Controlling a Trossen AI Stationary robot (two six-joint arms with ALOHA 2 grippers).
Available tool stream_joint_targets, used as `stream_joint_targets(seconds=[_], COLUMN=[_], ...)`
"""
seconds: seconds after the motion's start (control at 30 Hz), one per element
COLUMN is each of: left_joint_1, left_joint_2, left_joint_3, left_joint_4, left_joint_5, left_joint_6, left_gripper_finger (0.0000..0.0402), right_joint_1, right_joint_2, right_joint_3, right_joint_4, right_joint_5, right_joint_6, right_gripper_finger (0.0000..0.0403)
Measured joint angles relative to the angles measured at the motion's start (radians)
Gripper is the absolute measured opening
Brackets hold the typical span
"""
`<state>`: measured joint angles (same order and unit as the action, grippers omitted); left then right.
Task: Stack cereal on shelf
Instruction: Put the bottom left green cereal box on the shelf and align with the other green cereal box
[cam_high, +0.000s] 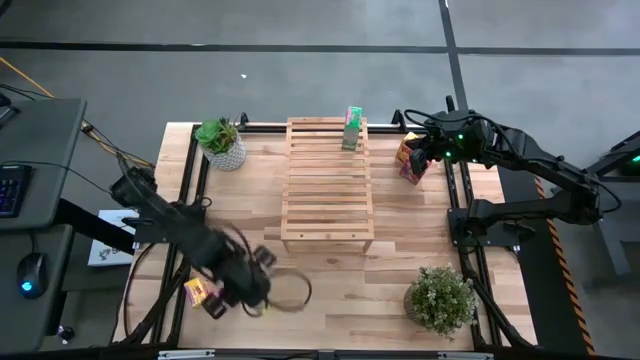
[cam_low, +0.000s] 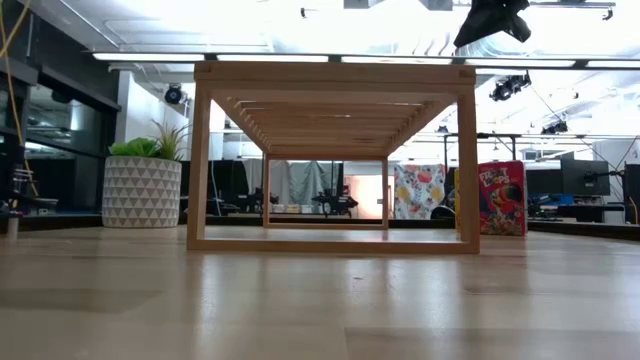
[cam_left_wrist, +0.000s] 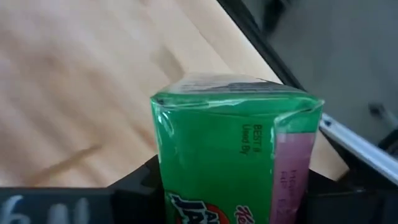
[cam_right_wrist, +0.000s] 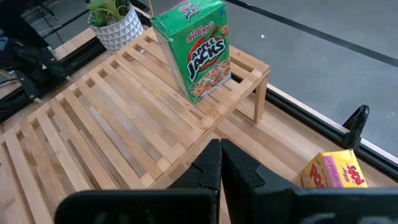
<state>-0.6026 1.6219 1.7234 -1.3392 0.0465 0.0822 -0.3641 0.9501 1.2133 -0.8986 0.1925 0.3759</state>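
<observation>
My left gripper (cam_high: 243, 284) is at the table's near left and is shut on a green cereal box (cam_left_wrist: 224, 149), which fills the left wrist view. A yellow box (cam_high: 200, 292) lies on the table just left of it. Another green box (cam_high: 352, 127) (cam_right_wrist: 194, 50) stands upright on the far right end of the slatted wooden shelf (cam_high: 328, 182). My right gripper (cam_right_wrist: 221, 163) is shut on nothing, above the table right of the shelf's far end. A yellow box (cam_right_wrist: 333, 172) and a red box (cam_low: 500, 197) sit there on the table. My left gripper pinches the green box between its two fingers (cam_left_wrist: 134, 186), one on each side of the box's lower part (cam_left_wrist: 186, 199). The box's other end (cam_left_wrist: 230, 90) sticks out beyond the fingers. It is clear of the table.
A potted plant in a white pot (cam_high: 222, 142) stands at the shelf's far left corner. A bushier plant (cam_high: 440, 298) stands near the table's near right corner. Black rails (cam_high: 455, 200) run along the table's sides. Bare tabletop (cam_high: 330, 290) lies in front of the shelf.
</observation>
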Motion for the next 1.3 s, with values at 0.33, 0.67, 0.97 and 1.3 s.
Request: stream_joint_targets(seconds=[0.33,0.67,0.97,1.3], left_joint_1=[0.347,0.973,1.106,1.093], left_joint_2=[-0.077,-0.011,0.226,0.332], left_joint_3=[0.634,0.480,0.467,0.468], left_joint_4=[-0.153,-0.047,0.079,0.092], left_joint_5=[-0.767,-0.201,-0.080,-0.019], left_joint_6=[-0.137,-0.177,-0.184,-0.333], left_gripper_finger=[0.0157,0.0157,0.0157,0.0157], right_joint_1=[0.000,-0.001,-0.001,-0.002], right_joint_2=[0.000,0.000,0.000,0.000], right_joint_3=[0.000,0.000,0.000,0.000], right_joint_4=[0.000,0.005,-0.003,-0.021], right_joint_5=[0.000,0.000,0.000,0.010], right_joint_6=[0.007,0.101,0.211,0.200], right_gripper_finger=[0.0000,0.0000,0.0000,0.0000])
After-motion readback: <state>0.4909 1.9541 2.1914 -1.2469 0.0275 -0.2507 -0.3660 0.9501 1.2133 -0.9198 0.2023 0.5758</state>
